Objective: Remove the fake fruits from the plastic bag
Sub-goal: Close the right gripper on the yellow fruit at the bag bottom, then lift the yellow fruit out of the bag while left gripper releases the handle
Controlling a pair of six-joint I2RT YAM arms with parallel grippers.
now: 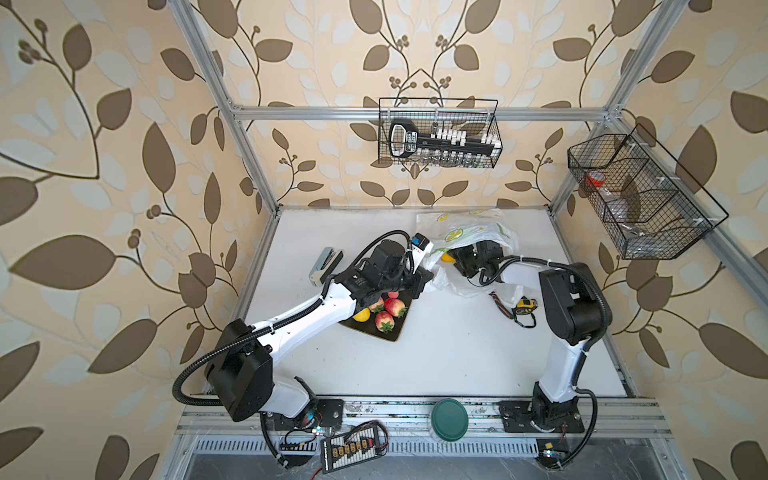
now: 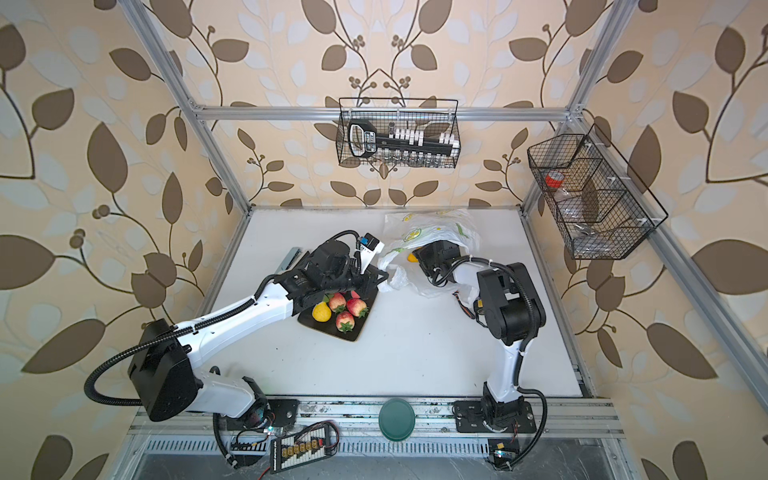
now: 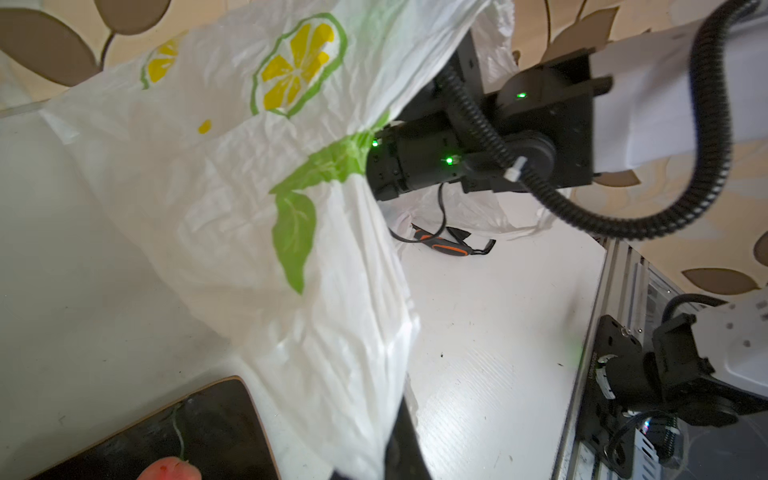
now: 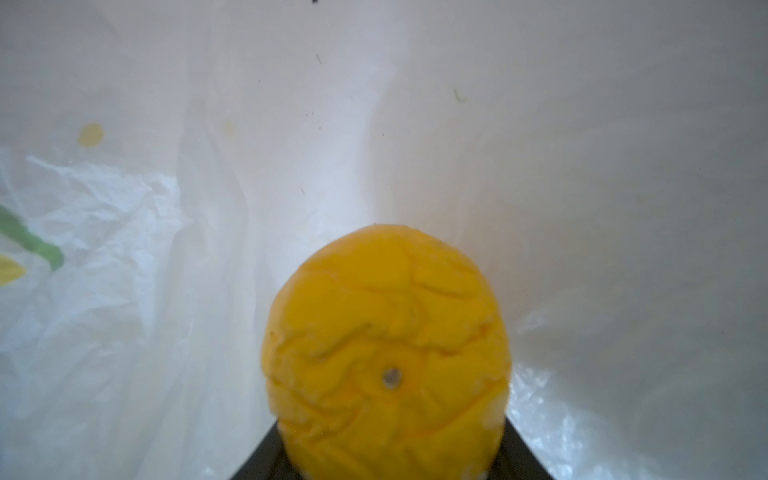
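yellow creased fruit [image 4: 386,353] lies inside crinkly white bag [image 4: 104,208].

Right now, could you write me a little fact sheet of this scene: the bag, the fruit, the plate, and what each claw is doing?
bag: white with a lemon print, crumpled at the back of the table
left gripper: shut on the bag's edge, pulling it up
right gripper: inside the bag's mouth, seemingly closed on a yellow fruit
plate: black, square, partly hidden by the left arm
fruit on plate: several red fruits, one yellow one
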